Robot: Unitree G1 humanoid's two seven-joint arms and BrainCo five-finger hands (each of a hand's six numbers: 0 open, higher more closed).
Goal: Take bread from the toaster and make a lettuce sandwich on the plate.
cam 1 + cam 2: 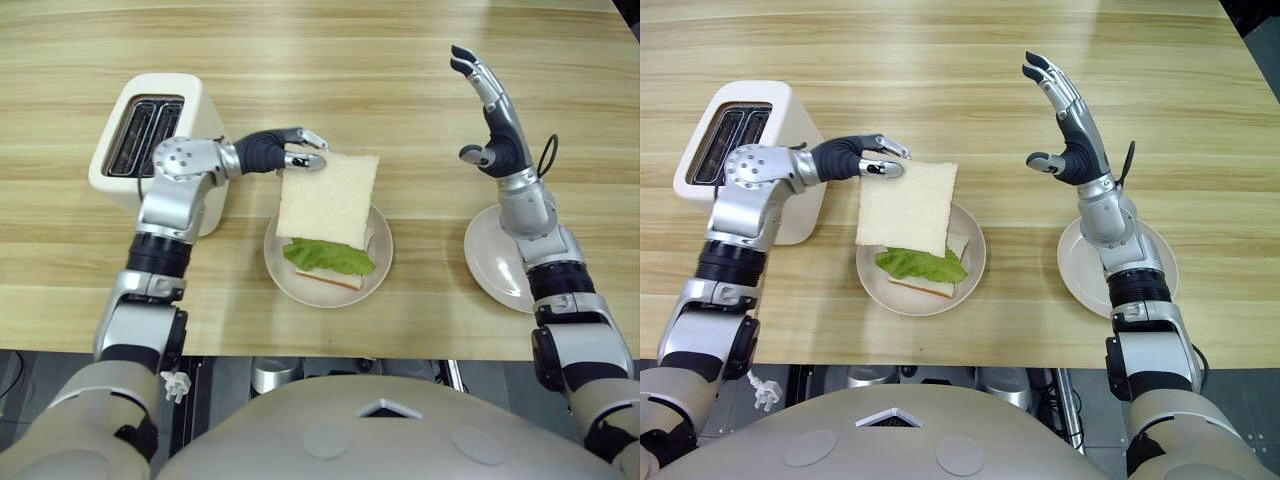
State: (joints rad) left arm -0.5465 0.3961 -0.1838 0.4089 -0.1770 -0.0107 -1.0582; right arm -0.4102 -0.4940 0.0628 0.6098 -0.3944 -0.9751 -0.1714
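A white toaster (150, 140) stands at the left of the wooden table, its two slots dark. My left hand (285, 150) is just right of it, shut on the top corner of a white bread slice (328, 200). The slice hangs tilted over a beige plate (375, 275). On that plate a green lettuce leaf (330, 257) lies on a lower bread slice (335, 279). My right hand (490, 110) is raised at the right, fingers spread and holding nothing.
A second, bare plate (490, 255) sits at the right, partly behind my right forearm. The table's front edge runs just below both plates. Bare wood stretches across the back of the table.
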